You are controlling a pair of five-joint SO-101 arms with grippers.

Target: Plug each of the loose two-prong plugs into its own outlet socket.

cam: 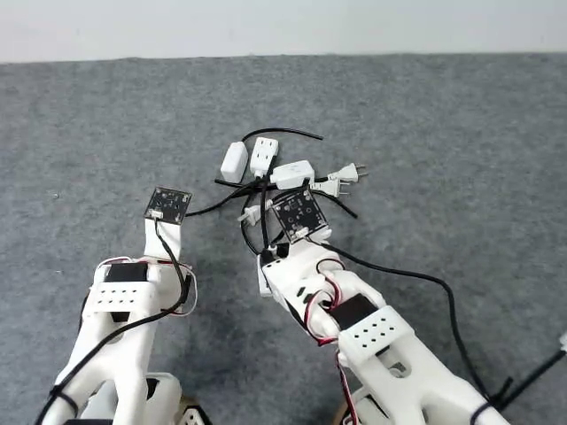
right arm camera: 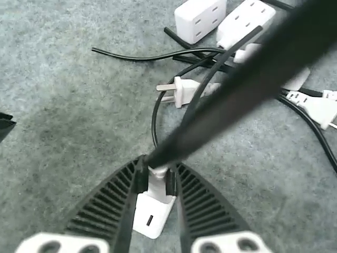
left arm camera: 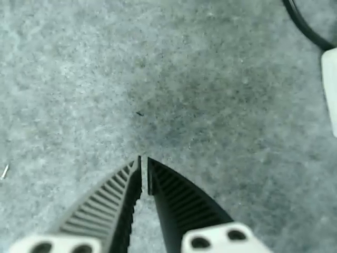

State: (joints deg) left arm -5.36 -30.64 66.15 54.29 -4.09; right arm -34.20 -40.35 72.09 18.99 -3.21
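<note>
The right gripper (right arm camera: 157, 167) is squeezed tight on a white cord end (right arm camera: 152, 211), one finger on each side. A thick black cord (right arm camera: 237, 79) comes out of that piece. A loose plug (right arm camera: 179, 92) lies on the gray mat (right arm camera: 68, 105) just past the fingertips. Its two prongs are not in any socket. A white outlet block (right arm camera: 200, 18) sits farther off, with a second outlet block (right arm camera: 245, 21) beside it. The left gripper (left arm camera: 144, 161) is off to the side of the pile, closed, holding nothing.
</note>
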